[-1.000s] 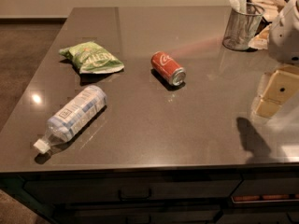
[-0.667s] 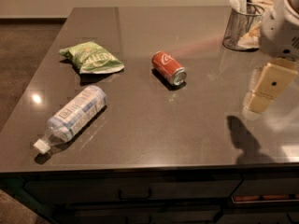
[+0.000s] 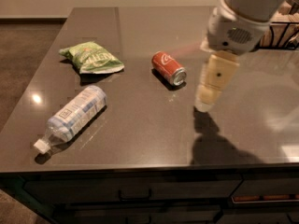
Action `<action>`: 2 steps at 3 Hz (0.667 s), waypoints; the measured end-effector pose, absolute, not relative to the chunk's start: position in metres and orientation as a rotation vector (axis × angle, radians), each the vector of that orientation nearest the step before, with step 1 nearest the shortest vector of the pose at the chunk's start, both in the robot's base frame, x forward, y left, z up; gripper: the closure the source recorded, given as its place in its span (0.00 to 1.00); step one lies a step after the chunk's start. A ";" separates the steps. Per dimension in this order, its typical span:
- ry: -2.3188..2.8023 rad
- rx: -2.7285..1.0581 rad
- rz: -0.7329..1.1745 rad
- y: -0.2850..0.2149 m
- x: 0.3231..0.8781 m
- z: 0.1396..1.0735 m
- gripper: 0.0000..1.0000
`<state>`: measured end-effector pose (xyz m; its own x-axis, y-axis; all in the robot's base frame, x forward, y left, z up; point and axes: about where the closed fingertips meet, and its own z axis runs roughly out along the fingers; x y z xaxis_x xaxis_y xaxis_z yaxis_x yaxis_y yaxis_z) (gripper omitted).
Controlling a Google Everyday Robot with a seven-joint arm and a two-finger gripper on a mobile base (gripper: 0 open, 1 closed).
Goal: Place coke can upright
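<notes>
Gripper [image 3: 204, 104]: low over the table [image 3: 140, 143], right of centre, pointing down; released or clenched cannot be told.
Water bottle [image 3: 72, 115]: nearest, on its side, 9 o'clock from the gripper.
Coke can [image 3: 168, 68]: lying on its side, 10 o'clock from the gripper, apart from it.
Chip bag [image 3: 91, 57]: farthest, 9 o'clock from the coke can.

Coke can [image 3: 168, 68] on its side mid-counter [image 3: 140, 139], well back from the front edge; claw [image 3: 204, 101] just beside, toward the right edge.
</notes>
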<state>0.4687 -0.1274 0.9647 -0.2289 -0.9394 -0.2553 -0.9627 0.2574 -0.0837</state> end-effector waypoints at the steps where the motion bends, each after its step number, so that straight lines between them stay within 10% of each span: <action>1: 2.374 -1.674 0.085 -0.104 0.491 0.950 0.00; 2: 2.502 -1.476 0.013 -0.098 0.521 0.937 0.00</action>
<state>0.5214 -0.0982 0.9370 -0.4631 -0.8619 -0.2064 -0.8640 0.4910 -0.1113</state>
